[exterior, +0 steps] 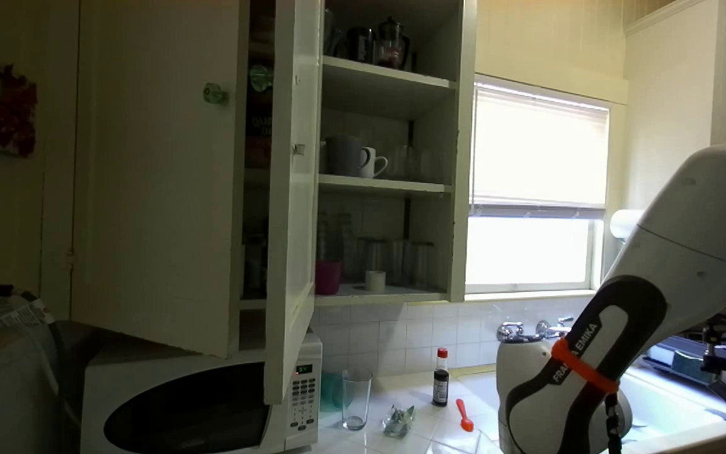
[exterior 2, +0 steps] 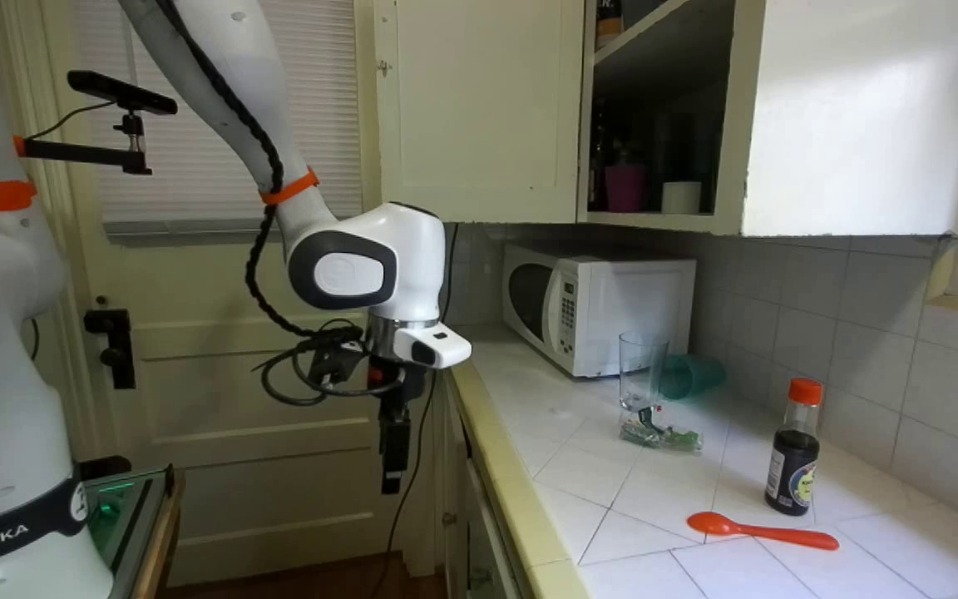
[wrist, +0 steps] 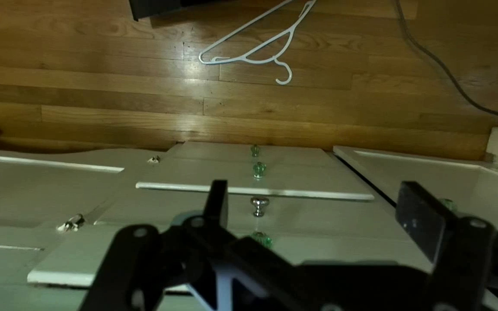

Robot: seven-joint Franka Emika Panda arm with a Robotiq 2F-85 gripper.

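Observation:
My gripper (wrist: 314, 185) stands open, its fingers wide apart with nothing between them. In an exterior view the gripper (exterior 2: 393, 474) points down beside the counter's yellow front edge, above the floor. Under it in the wrist view are pale drawer fronts with green glass knobs and a metal knob (wrist: 259, 206); none is touched. On the tiled counter (exterior 2: 579, 474) lie an orange spoon (exterior 2: 766, 531) and a crinkled clear packet (exterior 2: 660, 434). A dark sauce bottle (exterior 2: 793, 457) with a red cap stands upright near the spoon. Farther back are a tall glass (exterior 2: 642, 366) and a teal cup (exterior 2: 695, 376) on its side.
A white microwave (exterior 2: 633, 308) occupies the counter's far end. Above, a wall cabinet with its door (exterior: 290, 208) swung out holds mugs (exterior: 344, 156), glasses, a pink cup (exterior: 328, 277) and a white cup (exterior: 375, 280). A hanger (wrist: 266, 60) and a cable (wrist: 443, 65) lie on the floor.

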